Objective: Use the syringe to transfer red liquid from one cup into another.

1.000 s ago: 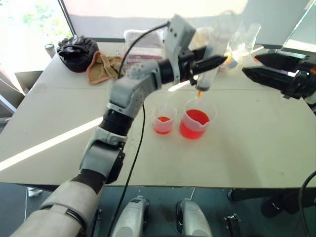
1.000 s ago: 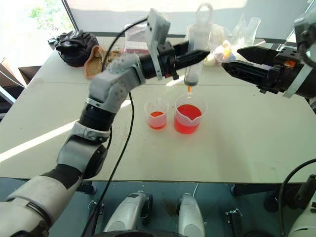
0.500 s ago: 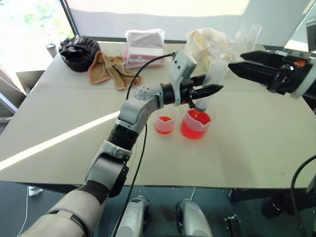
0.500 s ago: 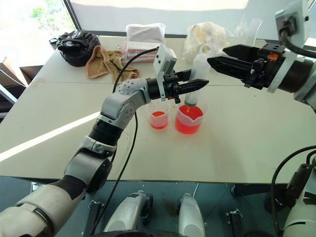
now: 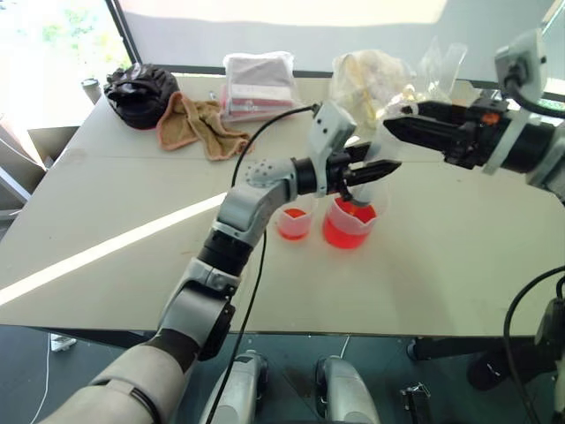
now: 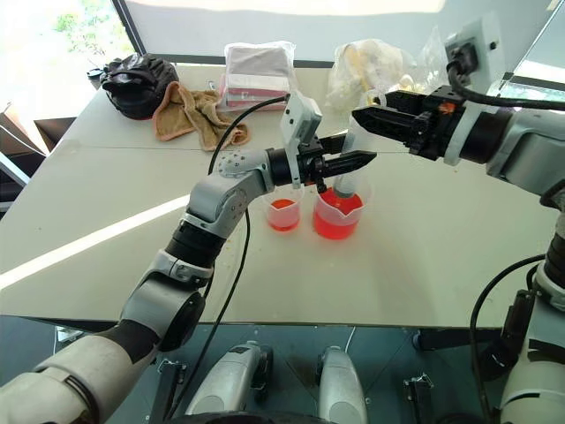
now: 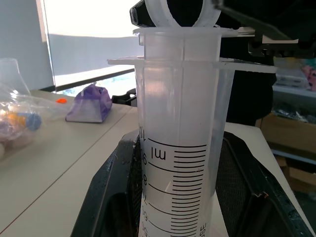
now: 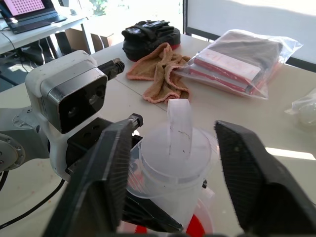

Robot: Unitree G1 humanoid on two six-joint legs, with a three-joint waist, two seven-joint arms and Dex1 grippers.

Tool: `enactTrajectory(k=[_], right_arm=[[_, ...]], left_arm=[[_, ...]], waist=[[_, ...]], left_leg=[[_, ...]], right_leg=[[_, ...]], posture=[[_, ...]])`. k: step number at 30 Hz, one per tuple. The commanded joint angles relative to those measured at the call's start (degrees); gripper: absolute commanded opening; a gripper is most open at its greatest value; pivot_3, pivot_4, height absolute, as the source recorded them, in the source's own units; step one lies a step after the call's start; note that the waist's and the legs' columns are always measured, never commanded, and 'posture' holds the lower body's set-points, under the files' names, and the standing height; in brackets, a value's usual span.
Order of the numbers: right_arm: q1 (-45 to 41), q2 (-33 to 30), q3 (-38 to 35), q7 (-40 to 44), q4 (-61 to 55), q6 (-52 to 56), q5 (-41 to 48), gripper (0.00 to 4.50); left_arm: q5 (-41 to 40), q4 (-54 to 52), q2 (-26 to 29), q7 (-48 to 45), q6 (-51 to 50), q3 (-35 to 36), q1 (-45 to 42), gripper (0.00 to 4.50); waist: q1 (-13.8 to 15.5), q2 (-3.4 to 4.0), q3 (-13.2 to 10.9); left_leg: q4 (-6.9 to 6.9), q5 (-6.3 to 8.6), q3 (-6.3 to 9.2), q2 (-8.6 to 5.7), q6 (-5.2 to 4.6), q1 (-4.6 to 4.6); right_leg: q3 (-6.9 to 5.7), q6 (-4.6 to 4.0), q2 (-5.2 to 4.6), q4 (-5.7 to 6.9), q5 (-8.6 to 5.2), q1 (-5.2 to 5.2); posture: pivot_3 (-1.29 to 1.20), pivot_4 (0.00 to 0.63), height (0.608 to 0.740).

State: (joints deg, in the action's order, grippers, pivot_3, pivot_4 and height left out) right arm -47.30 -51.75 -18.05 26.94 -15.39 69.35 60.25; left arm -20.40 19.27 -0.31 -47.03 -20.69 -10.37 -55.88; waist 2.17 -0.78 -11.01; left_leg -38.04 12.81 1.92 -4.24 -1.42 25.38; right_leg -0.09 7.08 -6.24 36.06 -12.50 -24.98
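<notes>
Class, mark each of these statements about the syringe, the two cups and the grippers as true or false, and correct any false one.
1. The left gripper is shut on the syringe. True.
2. The syringe stands over the smaller cup. False: it stands over the wider beaker, tip down into it.
3. Both cups hold red liquid. True.
4. The right gripper is clamped on the plunger. False: its fingers stand on either side of the plunger ring, apart from it.
5. The brown cloth lies between the two cups. False: it lies far back on the table, beside the black bag.
</notes>
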Motion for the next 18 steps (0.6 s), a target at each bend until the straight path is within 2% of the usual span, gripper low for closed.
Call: enactTrajectory(k=[1,2,18], right_arm=[[-1.3,-0.2,-0.5,0.7,-0.6,-1.5,-0.3,0.59],[-1.6,0.1,-0.3,0.6,-0.5,-1.6,-0.5,0.02],[-4.8,0.9,-1.4,1.3,0.8,-3.1,-0.4,0.02]], left_arm=[[0.2,-2.7,-0.4,0.1,0.5,0.2,0.0,1.45],[0.3,-2.6,-0.4,0.0,0.5,0.1,0.1,1.45],[1.7,-3.6,-0.8,-0.5,-0.3,-1.5,2.9,1.45]], waist=[[0.0,0.0,0.0],[0.0,0.0,0.0],[0.0,0.0,0.0]], left_leg=[[0.0,0.0,0.0,0.0,0.0,0.0],[0.0,0.0,0.0,0.0,0.0,0.0],[0.0,0.0,0.0,0.0,0.0,0.0]], right_leg=[[0.0,0.0,0.0,0.0,0.0,0.0],[0.0,0.0,0.0,0.0,0.0,0.0],[0.0,0.0,0.0,-0.01,0.0,0.0]], posture=[[0.0,0.15,0.74],[0.0,0.15,0.74],[0.0,0.15,0.74]])
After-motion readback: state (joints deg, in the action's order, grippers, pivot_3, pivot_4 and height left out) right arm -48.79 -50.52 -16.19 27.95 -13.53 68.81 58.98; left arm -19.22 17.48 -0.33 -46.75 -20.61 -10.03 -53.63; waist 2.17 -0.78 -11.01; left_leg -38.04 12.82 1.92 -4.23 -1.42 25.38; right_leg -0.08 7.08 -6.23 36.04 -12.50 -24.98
